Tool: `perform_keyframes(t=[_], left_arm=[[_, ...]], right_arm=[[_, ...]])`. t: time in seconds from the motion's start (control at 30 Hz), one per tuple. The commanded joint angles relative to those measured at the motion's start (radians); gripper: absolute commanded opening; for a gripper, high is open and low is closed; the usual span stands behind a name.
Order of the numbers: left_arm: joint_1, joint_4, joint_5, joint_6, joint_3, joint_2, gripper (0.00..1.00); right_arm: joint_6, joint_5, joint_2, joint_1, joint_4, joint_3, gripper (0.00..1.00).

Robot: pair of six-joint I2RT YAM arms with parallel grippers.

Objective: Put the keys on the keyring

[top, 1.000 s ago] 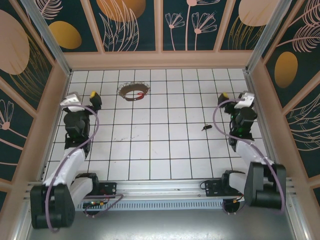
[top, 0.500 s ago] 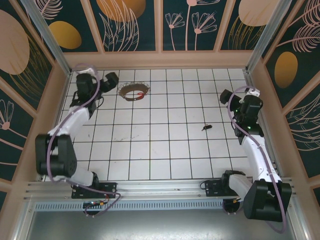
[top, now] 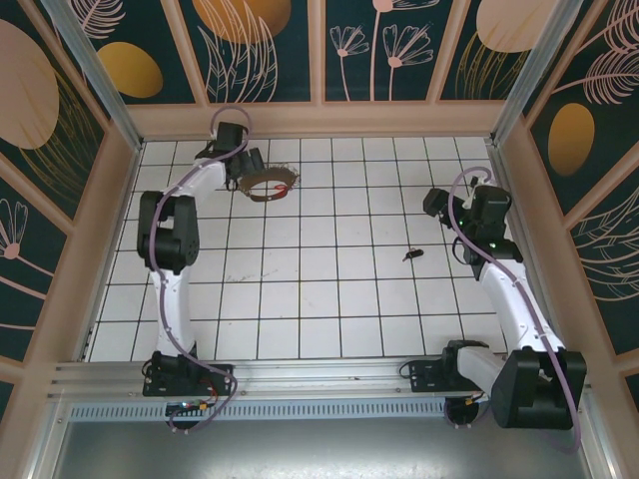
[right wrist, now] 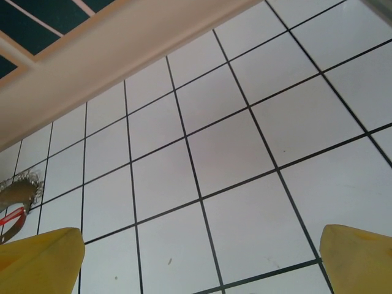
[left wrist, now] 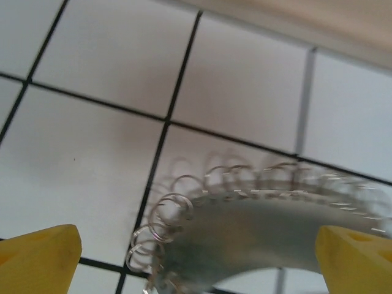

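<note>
**Top external view**
- Item: white tiled worktop [top: 319, 299] with a black grid, walled by patterned panels.
- Item: left tool [top: 252, 165], reached out to the far left of the worktop. It was released, grasping nothing.
- Item: large oval keyring of dull grey-brown wire [top: 268, 185], lying flat just to the right of the left tool. Whether the two touched could not be told.
- Item: small key with a red head [top: 284, 188], at the side of the keyring farther from the left tool. Whether it was threaded on could not be told.
- Item: right tool [top: 434, 203], over the right side of the worktop, released, with nothing in it.
- Item: small key with a dark head [top: 412, 255], flat on a tile. It lay nearer the arm bases than the right tool and a little to its left, apart from it and well apart from the keyring.

**Left wrist view**
- Item: left tool [left wrist: 196, 263], with its two yellow fingertips [left wrist: 37, 260] spread to the lower corners.
- Item: a curved stretch of the keyring [left wrist: 245, 214], between the fingertips and just ahead of them. It was blurred and grey, fringed with small silvery wire coils. Contact with either fingertip could not be told.

**Right wrist view**
- Item: right tool [right wrist: 199, 263], its yellow fingertips [right wrist: 40, 260] wide apart at the lower corners with bare tiles between them.
- Item: the keyring [right wrist: 21, 190], well ahead of this tool and to its left.
- Item: the red-headed key [right wrist: 15, 214], at the keyring's nearer side.
</note>
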Motion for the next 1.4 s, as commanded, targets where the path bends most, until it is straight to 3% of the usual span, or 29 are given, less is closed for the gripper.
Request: perform_keyframes(t=[0.0,0.13,0.37,0.47,0.77,0.83,1.3,1.37], left_arm=[[-0.011,-0.153,-0.06,0.002,0.054,0.04,0.95],[-0.022,-0.143,-0.066,0.002,0.061,0.063,0.92],[-0.046,-0.177,-0.089,0.02,0.036,0.087,0.73],[-0.072,-0.205,-0.118,0.053,0.011,0.09,0.72],[-0.097,-0.097,-0.074,0.055,-0.24,-0.025,0.56],[-0.11,-0.085,-0.076,0.062,-0.295,-0.058,0.49],[-0.402,0.021,0.052,0.031,-0.777,-0.36,0.47],[-0.46,0.028,0.056,0.024,-0.843,-0.407,0.45]], right_arm=[[-0.012,-0.035,0.022,0.014,-0.039,0.048,0.99],[-0.016,-0.043,0.046,0.024,-0.053,0.065,0.99],[-0.028,-0.058,0.074,0.027,-0.113,0.147,0.99],[-0.022,-0.074,0.075,0.027,-0.125,0.158,0.99],[0.035,-0.109,0.079,0.05,-0.104,0.143,0.99],[0.042,-0.106,0.078,0.065,-0.105,0.151,0.99],[0.062,-0.092,0.098,0.13,-0.12,0.185,0.99],[0.059,-0.11,0.121,0.15,-0.119,0.184,0.95]])
